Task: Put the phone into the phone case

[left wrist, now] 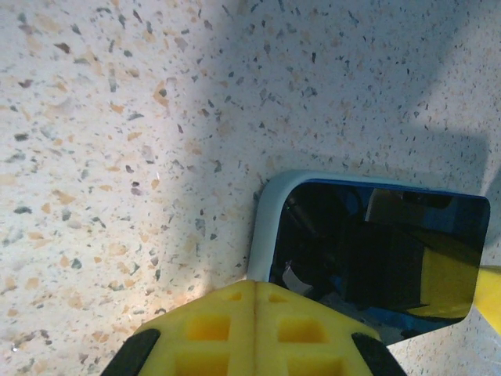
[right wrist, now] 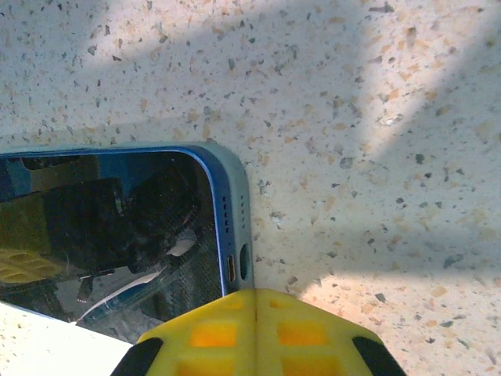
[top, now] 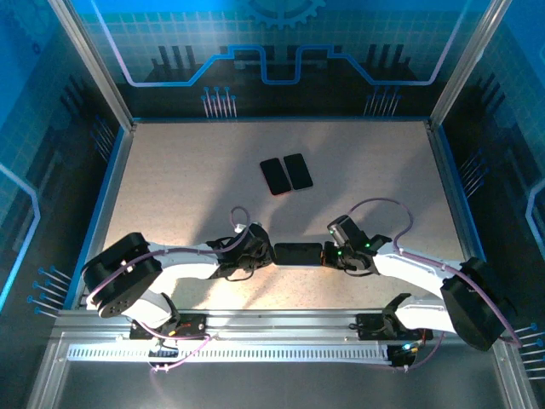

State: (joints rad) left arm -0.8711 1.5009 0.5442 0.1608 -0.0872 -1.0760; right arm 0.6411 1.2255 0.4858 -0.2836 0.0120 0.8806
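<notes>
Top external view: phone (top: pixel 298 254) flat btwn both claws.
L claw (top: pixel 270 253): clenched, empty, at phone's left end.
R claw (top: pixel 327 256): clenched, empty, at phone's right end.
Case (right wrist: pixel 243 205): pale rim round phone.
2 dark slabs (top: pixel 286 173): well past phone.

Table (top: pixel 170 187): beige, speckled with brown, orange and grey flecks.
Phone (left wrist: pixel 376 251): glossy black screen, blue frame.
Phone case (left wrist: pixel 262 227): pale grey-blue rim.
Left gripper (left wrist: pixel 254 294): yellow fingers with a square-cell pattern, black at the sides.
Right gripper (right wrist: pixel 257 301): same yellow and black.
Far slabs (top: pixel 274 175): black.
Walls (top: pixel 281 51): blue, with lighter blue grid and circuit-like lines.
Arm links (top: pixel 183 266): white, with black joints.
Cables (top: pixel 383 203): pale lilac.
</notes>
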